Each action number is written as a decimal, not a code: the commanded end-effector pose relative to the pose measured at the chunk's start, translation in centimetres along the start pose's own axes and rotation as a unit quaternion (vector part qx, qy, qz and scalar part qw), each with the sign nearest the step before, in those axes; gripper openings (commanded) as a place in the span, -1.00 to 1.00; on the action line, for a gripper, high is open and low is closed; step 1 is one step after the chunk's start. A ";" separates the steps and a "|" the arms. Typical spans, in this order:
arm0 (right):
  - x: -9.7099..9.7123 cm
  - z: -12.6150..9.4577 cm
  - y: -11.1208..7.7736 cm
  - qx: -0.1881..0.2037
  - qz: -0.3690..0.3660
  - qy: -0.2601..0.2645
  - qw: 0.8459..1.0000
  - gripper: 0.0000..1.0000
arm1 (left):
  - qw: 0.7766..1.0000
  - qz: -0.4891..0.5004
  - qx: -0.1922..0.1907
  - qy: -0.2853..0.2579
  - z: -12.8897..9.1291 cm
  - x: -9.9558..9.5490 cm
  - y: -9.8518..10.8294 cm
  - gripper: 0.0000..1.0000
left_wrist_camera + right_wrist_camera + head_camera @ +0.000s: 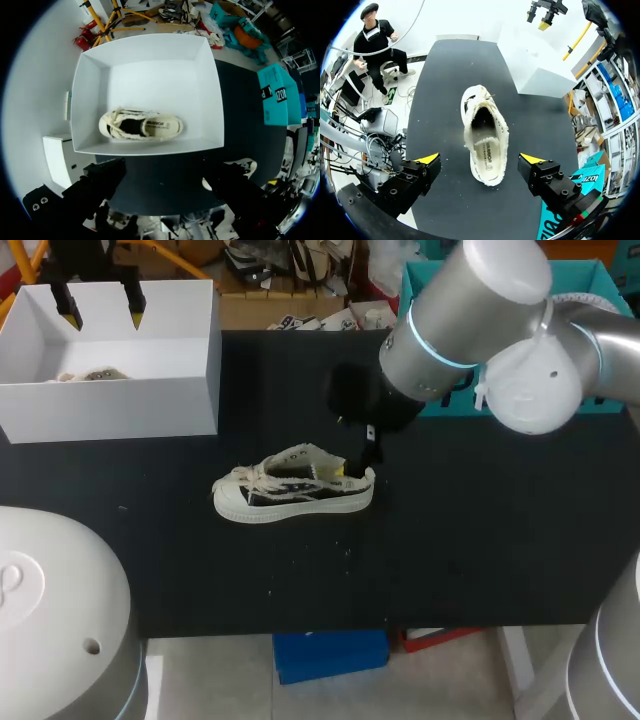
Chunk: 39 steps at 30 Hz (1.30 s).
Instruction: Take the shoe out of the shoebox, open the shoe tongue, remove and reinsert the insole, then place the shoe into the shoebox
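Observation:
A cream and black low shoe (295, 490) lies on its sole in the middle of the black table (480, 540), toe toward my left. My right gripper (358, 465) hangs over its heel, open. In the right wrist view the shoe (485, 137) sits between and just ahead of the wide-apart yellow tips of that gripper (480, 159), untouched, with the insole showing inside. The white shoebox (150, 400) stands at the back left and holds a second, matching shoe (140, 127). My left gripper (100, 303) hovers open above the box (150, 60), empty.
A teal carton (600, 280) stands at the back right behind my right arm, also seen beside the shoebox (275, 95). Bare black tabletop stretches in front of the shoe and to its right.

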State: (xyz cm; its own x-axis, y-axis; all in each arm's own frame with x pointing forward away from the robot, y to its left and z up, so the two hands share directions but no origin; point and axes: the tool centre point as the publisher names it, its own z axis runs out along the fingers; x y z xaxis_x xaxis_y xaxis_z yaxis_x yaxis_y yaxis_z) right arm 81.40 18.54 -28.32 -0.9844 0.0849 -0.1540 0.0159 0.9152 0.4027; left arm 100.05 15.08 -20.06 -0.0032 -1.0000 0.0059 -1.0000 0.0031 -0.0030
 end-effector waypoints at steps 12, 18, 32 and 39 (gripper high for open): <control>0.0 0.6 0.2 -0.079 -0.018 0.007 0.997 1.00 | 1.000 -0.001 -0.001 -0.001 0.0 0.0 0.0 1.00; -0.5 2.2 -1.3 -0.094 -0.012 0.016 0.995 1.00 | 1.000 -0.001 -0.001 -0.001 0.0 0.0 0.0 1.00; -2.1 5.6 -5.4 -0.160 0.007 0.004 0.987 1.00 | 1.000 -0.001 -0.001 -0.001 0.0 0.0 0.0 1.00; -2.6 6.7 -6.2 -0.207 0.006 0.013 0.978 1.00 | 1.000 -0.001 -0.001 -0.001 0.0 0.0 0.0 1.00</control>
State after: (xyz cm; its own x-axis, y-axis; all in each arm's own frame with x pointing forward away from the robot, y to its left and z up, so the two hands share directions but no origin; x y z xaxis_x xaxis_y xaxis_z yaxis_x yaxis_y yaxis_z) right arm 84.66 15.46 -35.64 -0.9878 0.0858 -0.1297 -0.0185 0.7631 0.6461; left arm 100.05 15.07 -20.06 -0.0033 -1.0000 0.0059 -1.0000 0.0033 -0.0030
